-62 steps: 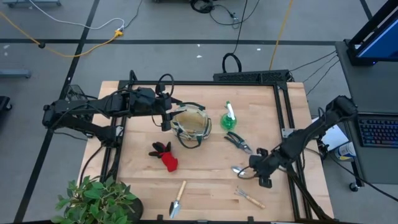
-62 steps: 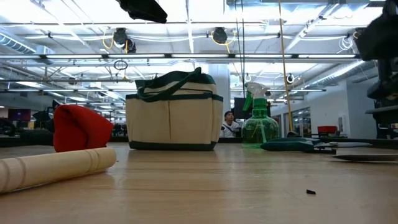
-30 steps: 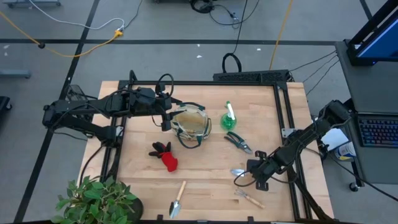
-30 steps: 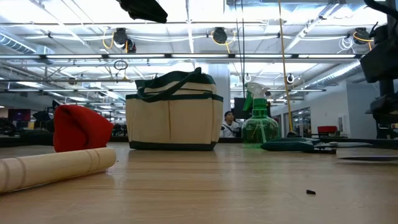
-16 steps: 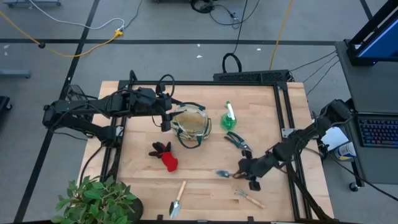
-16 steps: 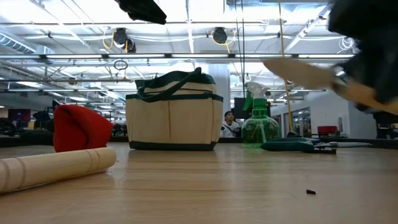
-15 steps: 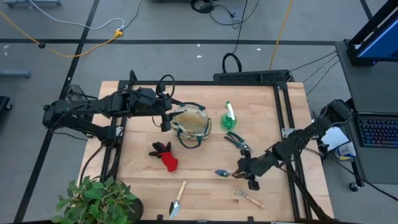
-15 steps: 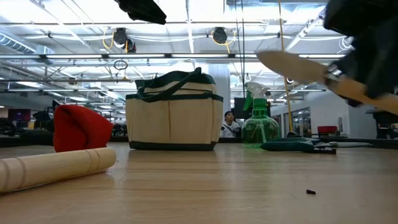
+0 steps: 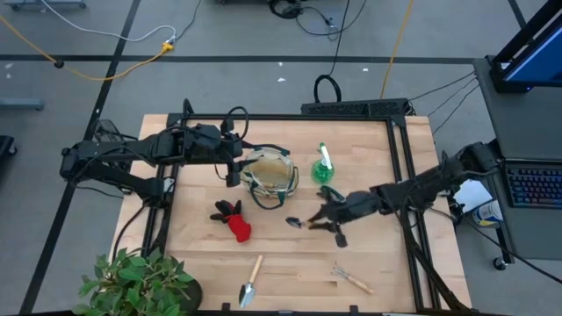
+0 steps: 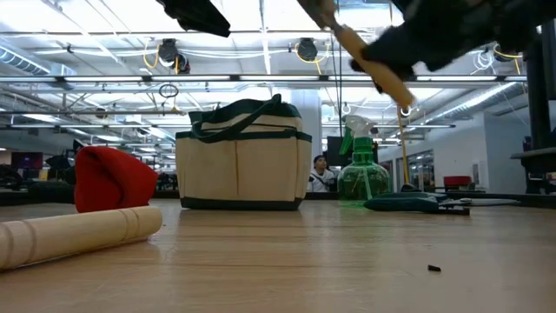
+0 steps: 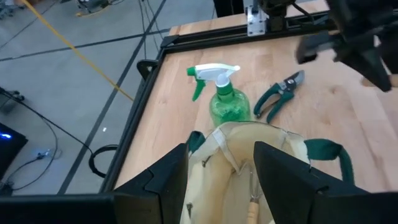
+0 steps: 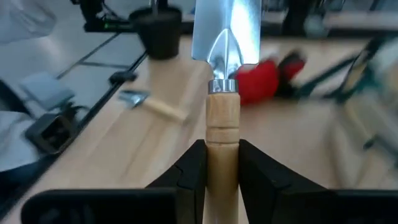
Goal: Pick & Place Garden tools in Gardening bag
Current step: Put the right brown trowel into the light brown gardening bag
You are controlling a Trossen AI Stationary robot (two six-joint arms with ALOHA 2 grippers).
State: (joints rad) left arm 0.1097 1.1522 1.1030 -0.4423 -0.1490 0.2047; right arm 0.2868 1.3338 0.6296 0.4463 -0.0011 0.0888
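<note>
The beige gardening bag [image 9: 268, 175] with a dark green rim stands upright on its base mid-table [image 10: 241, 156]. A wooden handle [image 11: 254, 205] shows inside it. My left gripper [image 9: 234, 168] is open, its fingers over the bag's left rim [image 11: 227, 140]. My right gripper [image 9: 321, 219] is shut on a wooden-handled trowel [image 9: 299, 223] near the bag. The green spray bottle [image 9: 324, 167] stands right of the bag. The pruning shears [image 11: 277, 96], the red-and-black glove [image 9: 234, 221], another trowel [image 9: 251, 283] and the small fork [image 9: 351, 279] lie on the table. My left gripper stands at the bag's rim; I cannot tell whether it touches it. My right gripper pinches the trowel's wooden handle [image 12: 222, 134] between its two fingers [image 12: 189, 168], which lie along the handle. It comes from the table's right, and the metal blade [image 12: 226, 31] sticks out ahead. The trowel is lifted clear and slants in the low view [image 10: 373, 61].
A leafy potted plant [image 9: 136, 283] stands at the table's near left corner. A black frame [image 9: 399, 154] runs along the table's far and right edges. The room beyond the table shows in the low view.
My right gripper has lifted the trowel off the table near its right edge. It has carried it up and toward the table's left and far side, toward the bag. The trowel is now clear of the table and slanted. My left gripper has kept still.
</note>
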